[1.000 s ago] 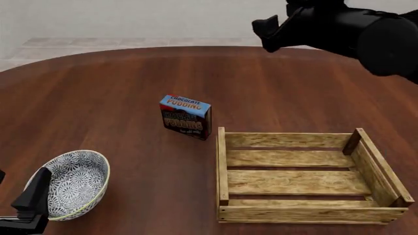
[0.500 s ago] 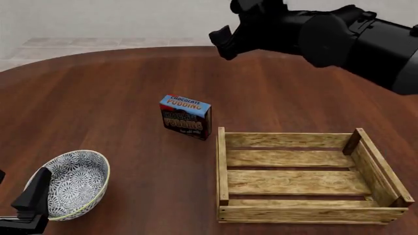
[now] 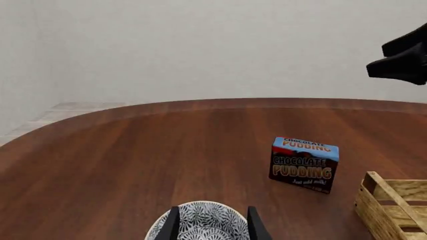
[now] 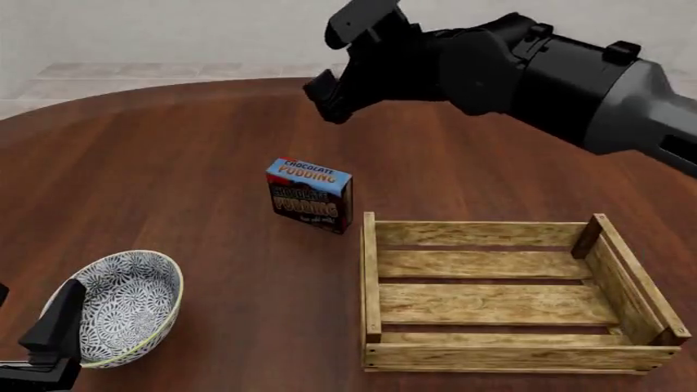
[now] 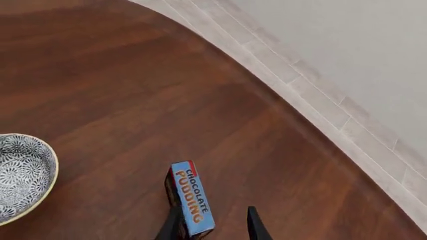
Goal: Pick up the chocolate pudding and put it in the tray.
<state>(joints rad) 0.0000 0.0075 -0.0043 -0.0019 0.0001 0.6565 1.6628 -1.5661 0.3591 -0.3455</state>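
Black and held open with nothing between its fingers, the right hand [image 4: 332,61] hung in the air above the far side of the desk [image 4: 163,155], well above and behind the chocolate pudding [image 4: 310,195]. That small carton stood upright on the dark wood, just beside the far left corner of the tray [image 4: 512,294], not touching it. The slatted wooden tray held nothing. At the near left, the left hand [image 3: 212,225] stayed low and open by a patterned bowl [image 4: 126,306].
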